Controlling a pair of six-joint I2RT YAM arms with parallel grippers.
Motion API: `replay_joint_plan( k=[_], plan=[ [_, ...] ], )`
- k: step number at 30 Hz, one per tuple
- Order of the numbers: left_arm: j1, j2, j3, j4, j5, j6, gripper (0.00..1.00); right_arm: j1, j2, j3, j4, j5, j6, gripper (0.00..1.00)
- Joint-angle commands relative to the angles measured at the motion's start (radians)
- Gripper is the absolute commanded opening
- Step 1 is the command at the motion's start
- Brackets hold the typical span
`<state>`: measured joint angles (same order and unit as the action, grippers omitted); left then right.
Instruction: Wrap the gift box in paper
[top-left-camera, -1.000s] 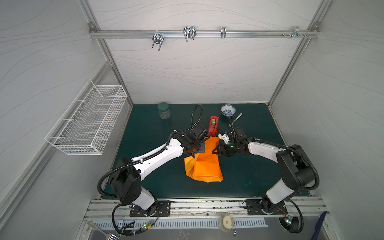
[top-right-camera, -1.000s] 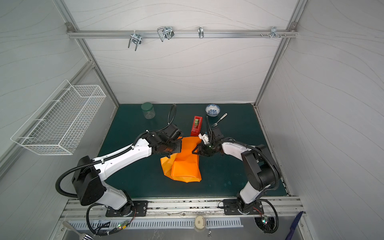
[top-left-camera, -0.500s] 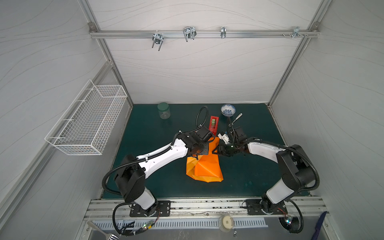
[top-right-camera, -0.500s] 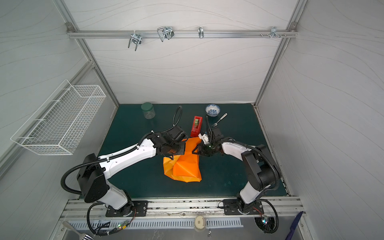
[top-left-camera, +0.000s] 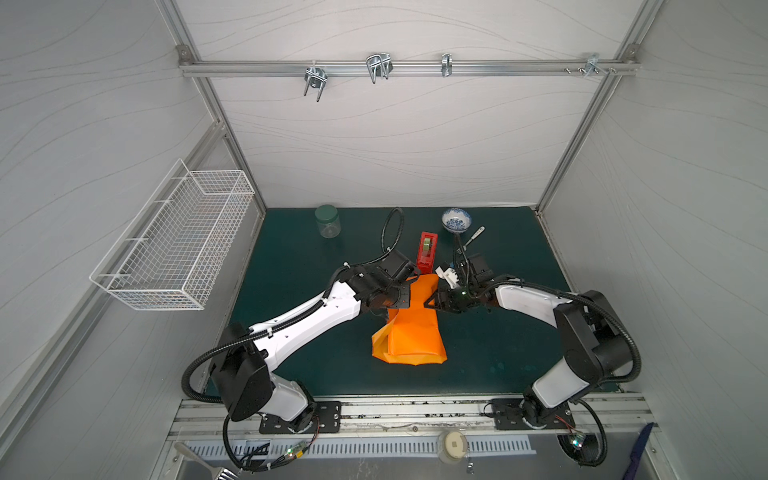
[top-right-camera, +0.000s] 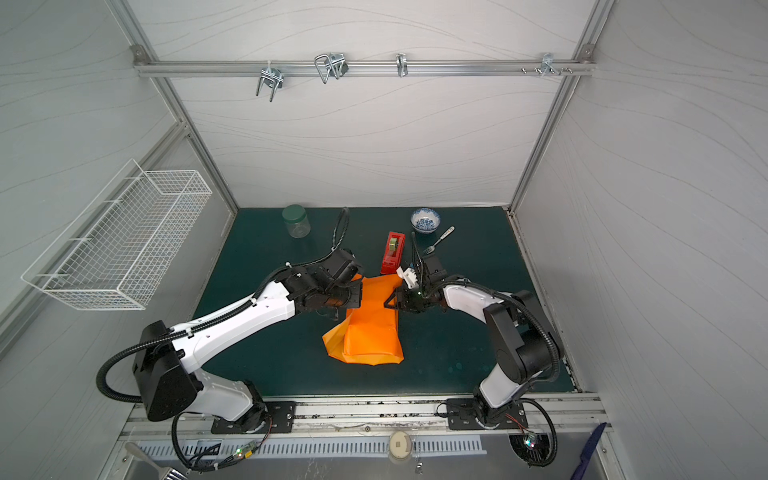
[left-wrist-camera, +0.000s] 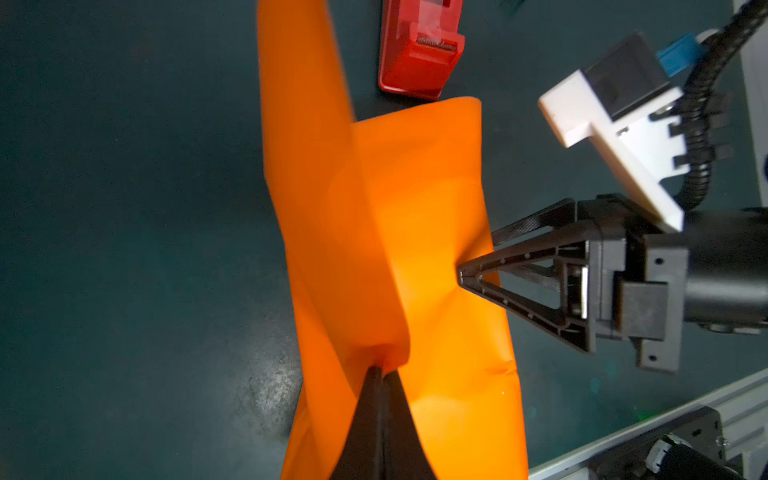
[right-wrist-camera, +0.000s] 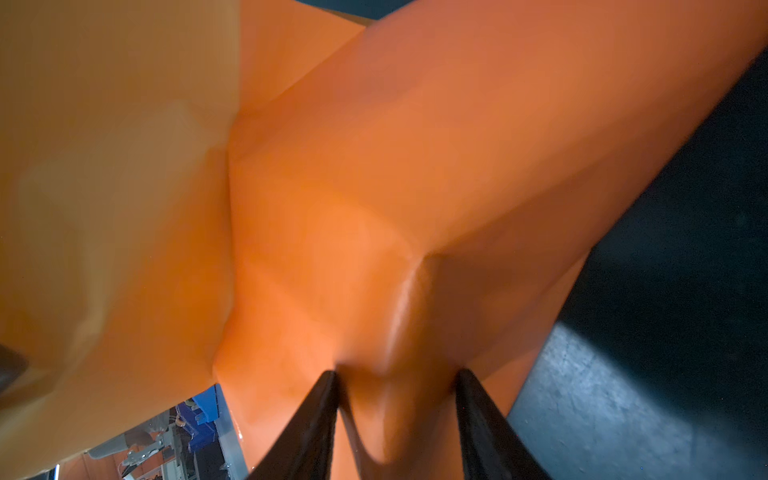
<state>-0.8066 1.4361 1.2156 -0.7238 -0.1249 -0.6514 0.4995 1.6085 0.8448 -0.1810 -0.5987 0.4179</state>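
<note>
The relation to watch: the paper (top-left-camera: 415, 328) lies as a long bundle on the counter (top-left-camera: 291, 257), its long axis running from the near edge back toward the red tape dispenser (top-left-camera: 428, 251). Both your arms meet it at the far, loose end, from opposite flanks. The gift box shows nowhere. Judging by the squared near end of the bundle, it sits inside there, away from both sets of jaws. Your left gripper (left-wrist-camera: 380, 370) comes in from the left flank, jaws together and pinching a raised flap of the paper. Your right gripper (right-wrist-camera: 395, 376) faces it from the right flank, jaws partly apart and closed around a puffed ridge of the paper, both tips touching it. Neither arm is clearly nearer, and I judge the next fold turns on the loose paper stretched between them.
</note>
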Motion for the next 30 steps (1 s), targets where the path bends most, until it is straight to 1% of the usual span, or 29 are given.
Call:
replay_joint_plan(
  k=[1, 6, 12, 18, 25, 30],
  plan=[
    [0.006, -0.014, 0.011, 0.035, 0.039, -0.018, 0.0, 0.025, 0.016, -0.038, -0.117, 0.081, -0.03, 0.47],
    [0.003, 0.033, -0.001, 0.077, 0.111, -0.048, 0.0, 0.027, 0.017, -0.037, -0.112, 0.082, -0.025, 0.47],
    [0.002, 0.066, -0.037, 0.167, 0.165, -0.095, 0.0, 0.031, 0.02, -0.032, -0.117, 0.082, -0.025, 0.47],
    [-0.003, 0.105, -0.051, 0.214, 0.156, -0.119, 0.0, 0.036, 0.02, -0.032, -0.11, 0.077, -0.019, 0.47],
    [-0.002, 0.101, -0.078, 0.282, 0.145, -0.162, 0.0, 0.039, 0.024, -0.033, -0.103, 0.07, -0.015, 0.47],
    [-0.002, 0.099, -0.111, 0.336, 0.156, -0.203, 0.0, 0.04, 0.026, -0.03, -0.102, 0.07, -0.014, 0.47]
  ],
)
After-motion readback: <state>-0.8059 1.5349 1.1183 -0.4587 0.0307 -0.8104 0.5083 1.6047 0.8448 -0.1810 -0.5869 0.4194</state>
